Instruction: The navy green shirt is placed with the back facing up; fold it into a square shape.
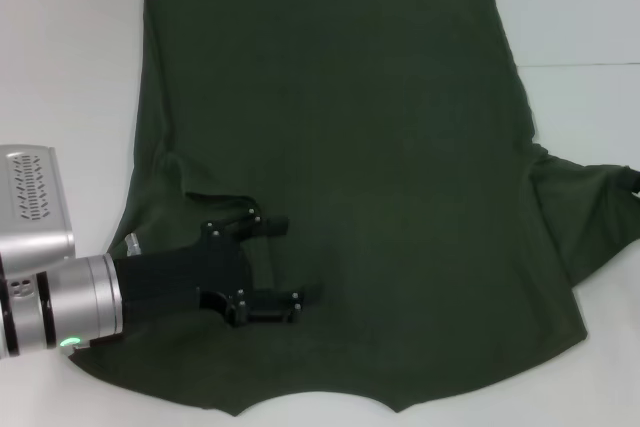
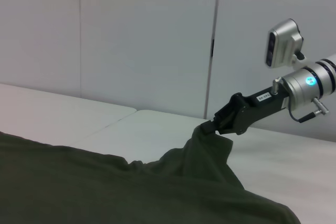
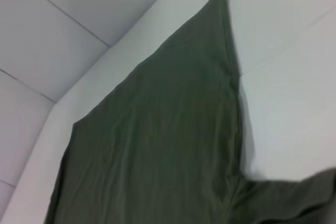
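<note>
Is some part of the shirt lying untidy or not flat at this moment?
Yes. The navy green shirt is mostly flat, but its right sleeve is pinched and lifted off the table by the right gripper. The left sleeve is folded in over the body, where the left gripper sits with fingers open.

**Shirt spread on white counter**

A white counter [image 1: 70,67] carried one thing: the shirt [image 1: 340,147], dark olive green, spread nearly flat across its middle. A seam ran across the counter on the right. One sleeve [image 1: 590,212] stuck out at the right, raised off the surface at its tip.
</note>
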Controlling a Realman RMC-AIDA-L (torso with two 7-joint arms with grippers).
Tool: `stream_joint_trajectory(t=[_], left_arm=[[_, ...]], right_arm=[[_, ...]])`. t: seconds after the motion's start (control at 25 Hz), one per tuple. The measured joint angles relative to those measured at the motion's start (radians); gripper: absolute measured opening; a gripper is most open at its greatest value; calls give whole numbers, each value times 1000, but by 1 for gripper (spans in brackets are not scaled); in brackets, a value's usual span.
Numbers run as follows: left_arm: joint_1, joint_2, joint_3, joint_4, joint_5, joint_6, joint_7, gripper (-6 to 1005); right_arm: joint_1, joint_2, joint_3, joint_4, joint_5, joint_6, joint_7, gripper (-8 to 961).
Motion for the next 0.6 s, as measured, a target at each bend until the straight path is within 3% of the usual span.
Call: stream_joint_trajectory(t=[0.6], left_arm=[[0,0,-24,10,0,-1,-23,950]], right_arm=[[64,-45,-35,0,-13,78,14,3]])
